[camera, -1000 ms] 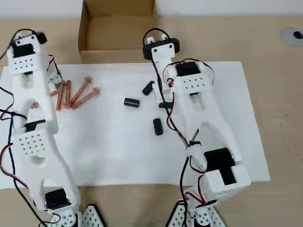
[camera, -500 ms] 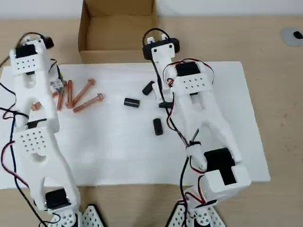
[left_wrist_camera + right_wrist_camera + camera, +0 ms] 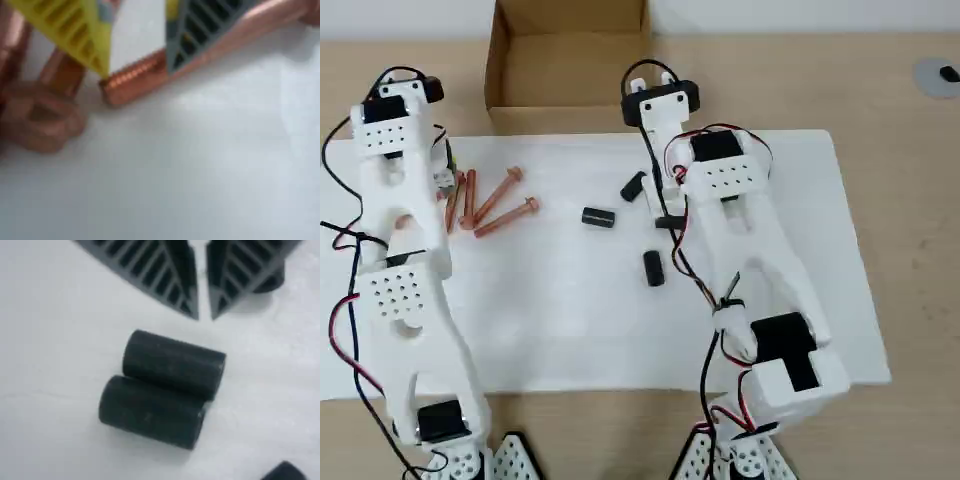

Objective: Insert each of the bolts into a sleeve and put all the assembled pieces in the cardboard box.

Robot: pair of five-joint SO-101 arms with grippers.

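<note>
bolts (image 3: 470,198): you have four in plain sight, on the sheet (image 3: 570,330) by the left claw (image 3: 135,70) | sleeves (image 3: 598,217): three mid-sheet, and a touching pair (image 3: 160,385) by the right claw (image 3: 200,315) | left claw: fingers apart at a bolt's threaded end | right claw: almost closed, holding nothing | box (image 3: 495,70): past the sheet's far edge | change: left claw has shifted slightly, bolts nudged

Copper bolts (image 3: 505,218) and black sleeves (image 3: 599,217) lie separate
</note>
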